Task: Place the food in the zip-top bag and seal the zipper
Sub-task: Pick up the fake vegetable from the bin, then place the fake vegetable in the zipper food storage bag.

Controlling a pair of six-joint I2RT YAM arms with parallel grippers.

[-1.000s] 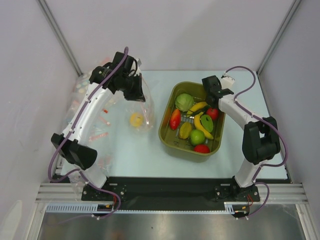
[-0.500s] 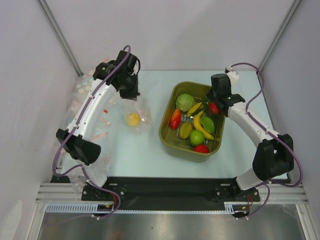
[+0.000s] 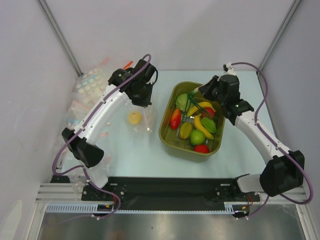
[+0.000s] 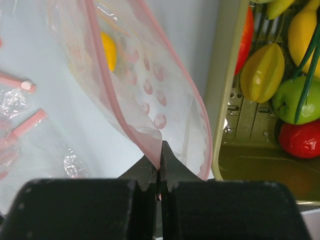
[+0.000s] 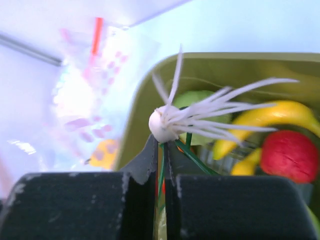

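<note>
1. The left gripper [image 4: 160, 150] has its jaws pressed together on the thin pink strip [image 4: 107, 87] along the mouth of the crinkly clear plastic bag [image 4: 150, 90].
2. A glossy yellow toy lemon [image 4: 109, 50] sits inside the bag, beside the olive-green plastic tub [image 4: 220, 100].
3. The right gripper [image 5: 162, 145] pinches the green stalk of a white-bulbed toy spring onion [image 5: 162, 122] over the tub.

Pale grey walls [image 3: 165, 30] enclose a light table [image 3: 135, 145] — slanted metal posts [image 3: 60, 37] in the corners, soft even light.

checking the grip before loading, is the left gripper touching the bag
Touching. The left wrist view shows the left gripper shut on the bag, pinching its pink edge.
</note>
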